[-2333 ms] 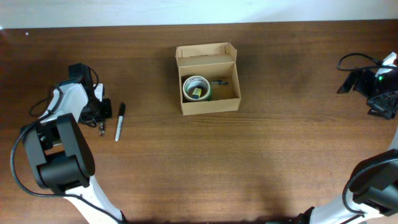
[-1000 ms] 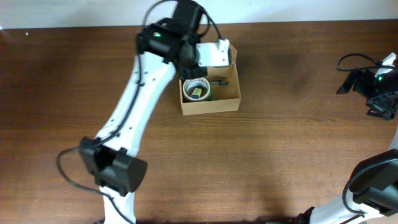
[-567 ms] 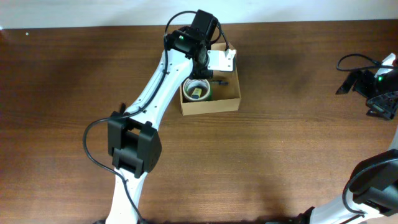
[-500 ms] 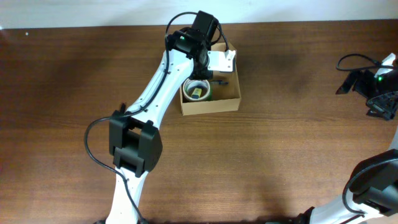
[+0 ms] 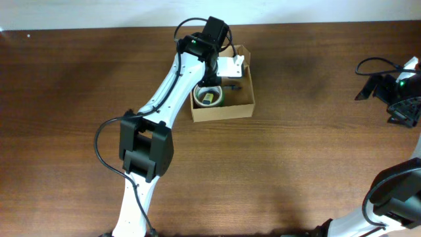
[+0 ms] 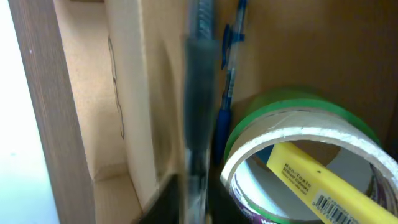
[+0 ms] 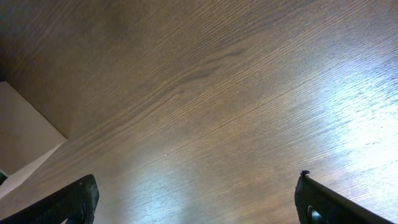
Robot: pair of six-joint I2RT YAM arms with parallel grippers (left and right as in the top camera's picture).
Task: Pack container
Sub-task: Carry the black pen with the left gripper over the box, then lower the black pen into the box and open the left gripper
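The container (image 5: 223,112), an open tan cardboard box, stands at the table's back middle. It holds a green-and-white tape roll (image 5: 208,95) with a yellow object inside (image 6: 317,180), and a blue pen (image 6: 227,93). My left gripper (image 5: 231,68) reaches over the box's back half, next to the raised flap. In the left wrist view it (image 6: 198,202) is opening to let go of a dark marker (image 6: 198,112), blurred, that points down into the box between the inner wall (image 6: 134,93) and the roll (image 6: 298,124). My right gripper (image 5: 401,99) is open and empty at the far right (image 7: 196,199).
The left arm's base (image 5: 150,236) stands in front of the box and to its left. Cables lie by the right gripper at the far right edge. The table's back edge meets a white wall just behind the box.
My left arm has swung from the table's far left to above the box, carrying the marker that lay on the table. In the last half second it settled lower over the box.
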